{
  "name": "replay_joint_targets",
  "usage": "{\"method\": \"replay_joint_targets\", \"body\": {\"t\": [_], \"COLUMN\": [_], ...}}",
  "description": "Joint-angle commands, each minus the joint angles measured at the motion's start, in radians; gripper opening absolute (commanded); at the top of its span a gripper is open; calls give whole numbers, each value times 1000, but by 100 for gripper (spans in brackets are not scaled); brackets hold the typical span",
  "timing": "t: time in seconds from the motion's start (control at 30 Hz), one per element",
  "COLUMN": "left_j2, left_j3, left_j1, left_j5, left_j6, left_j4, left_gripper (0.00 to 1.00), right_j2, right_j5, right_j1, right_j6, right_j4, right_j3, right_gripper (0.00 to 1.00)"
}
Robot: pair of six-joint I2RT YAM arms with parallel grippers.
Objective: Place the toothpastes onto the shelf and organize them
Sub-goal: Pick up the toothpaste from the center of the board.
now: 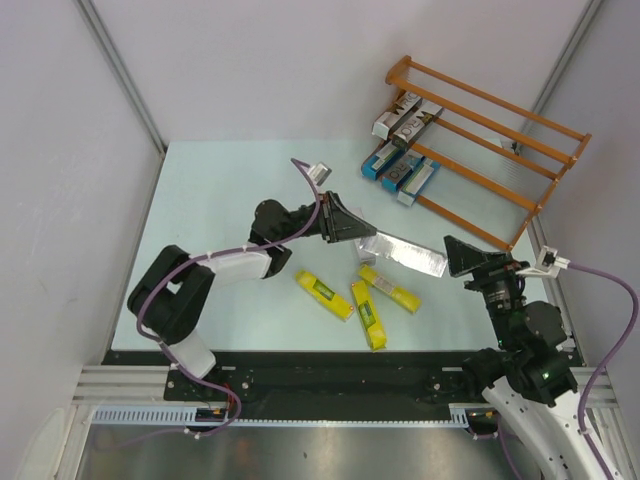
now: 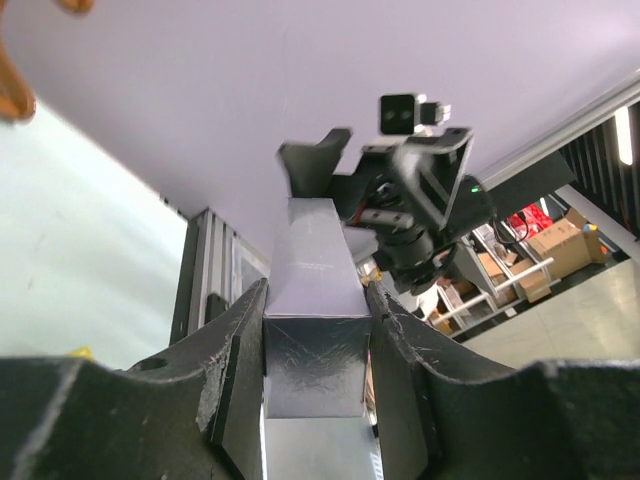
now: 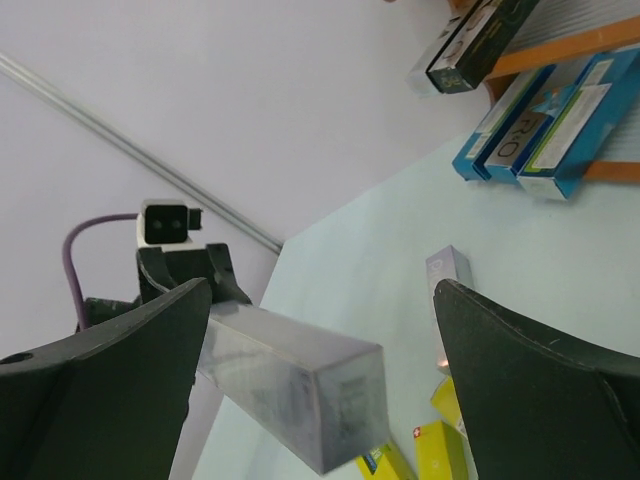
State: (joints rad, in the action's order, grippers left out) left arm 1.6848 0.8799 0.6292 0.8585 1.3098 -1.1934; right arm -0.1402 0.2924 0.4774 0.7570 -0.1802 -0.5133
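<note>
- The worktop (image 1: 220,200) carries three yellow toothpaste cartons (image 1: 368,313) lying loose near its front middle. They are under and just left of the exchange, so the arms should keep their height and not brush them.
- The shelf (image 1: 480,130) stands at the far right corner. Blue cartons (image 1: 400,170) sit at the left end of its lower tier and silver and dark ones (image 1: 405,115) on the upper. The right arm looks the better placed to reach it.
- A silver-grey toothpaste carton (image 1: 405,253) is held in the air between the two arms, roughly level, with its long axis running from one to the other. The step in hand appears to be a hand-over.
- The left end effector (image 2: 315,295) is pinching the carton across its narrow sides at one end. It should let go only once the other side has a firm grip.
- The right end effector (image 1: 455,256) is spread wide with the carton's free end just in front of its fingertips (image 3: 110,380), apparently not touching. It should move forward over the carton, centre itself, then close squarely on the flat faces so the carton does not twist.
</note>
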Motion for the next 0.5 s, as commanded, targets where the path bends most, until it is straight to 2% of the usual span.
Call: {"method": "replay_joint_targets", "body": {"t": [0.0, 0.27, 0.47], "left_j2": [-109, -140, -142], "left_j3": [76, 108, 100], "left_j1": [-46, -57, -56], "left_j5": [-23, 1, 10], "left_j6": [-20, -33, -21], "left_j4": [24, 87, 72], "left_gripper": [0, 0, 0], "right_j2": [-62, -133, -164], "right_j5": [-114, -229, -347], "right_j1": [-2, -3, -3], "right_j6": [-12, -2, -10], "right_j4": [111, 220, 334], "right_j3": [-33, -21, -1], "right_gripper": [100, 99, 88]}}
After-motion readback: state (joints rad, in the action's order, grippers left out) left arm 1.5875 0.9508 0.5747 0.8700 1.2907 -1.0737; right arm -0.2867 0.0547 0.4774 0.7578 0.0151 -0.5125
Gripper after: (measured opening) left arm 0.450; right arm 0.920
